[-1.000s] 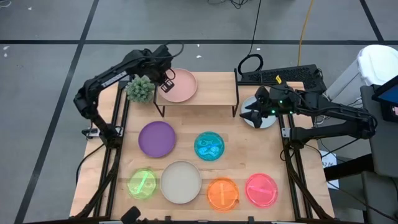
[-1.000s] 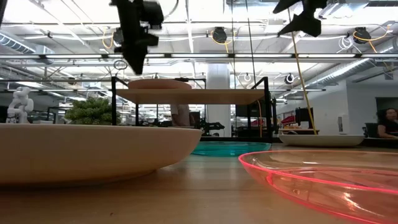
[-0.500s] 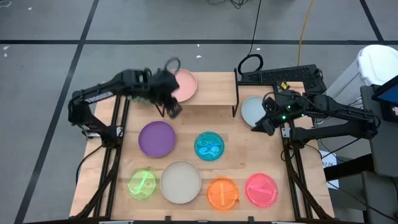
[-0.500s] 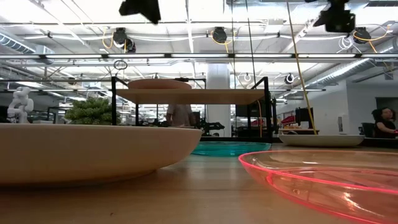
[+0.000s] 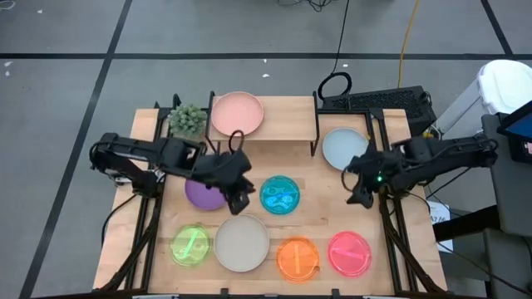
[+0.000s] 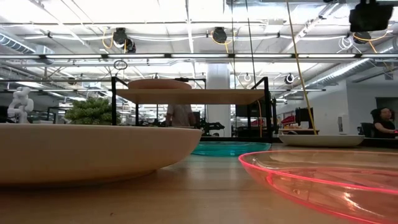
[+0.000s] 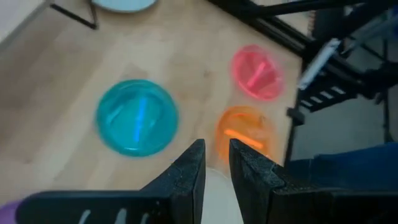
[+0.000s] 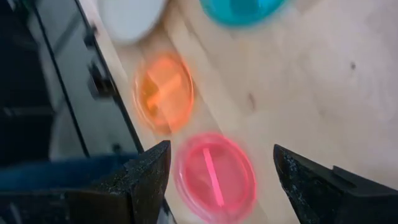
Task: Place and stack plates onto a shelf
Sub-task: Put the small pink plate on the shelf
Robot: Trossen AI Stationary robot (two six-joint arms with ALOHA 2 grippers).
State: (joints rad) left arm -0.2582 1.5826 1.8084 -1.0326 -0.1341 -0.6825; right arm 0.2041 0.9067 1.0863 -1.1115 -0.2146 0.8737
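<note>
Readable writing is showing on a paper sign at the right. The left tool (image 5: 238,193), fingers nearly pressed together and empty, is hovering over the purple plate (image 5: 202,191). The right tool (image 5: 359,184), fingers spread, is hanging at the worktop's (image 5: 316,199) 3 o'clock edge. The pale pink plate (image 5: 238,113) is sitting on the shelf (image 5: 287,124) at 12 o'clock.

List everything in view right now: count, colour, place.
Shelf: 1, light wood on dark legs, back of the table.
Pale pink plate: 1, on the shelf's left end.
Grey-blue plate: 1, on the table right of the shelf.
Purple plate: 1, mid-left, partly under the left arm.
Blue plate: 1, translucent, centre.
Green plate: 1, translucent, front left.
Cream plate: 1, front, beside the green one.
Orange plate: 1, translucent, front.
Hot pink plate: 1, translucent, front right.
Plant: 1, green, back left.
Keyboard: 1, black, back right.
Left gripper: nearly shut, empty, between purple and blue plates.
Right gripper: open, empty, right edge.
</note>
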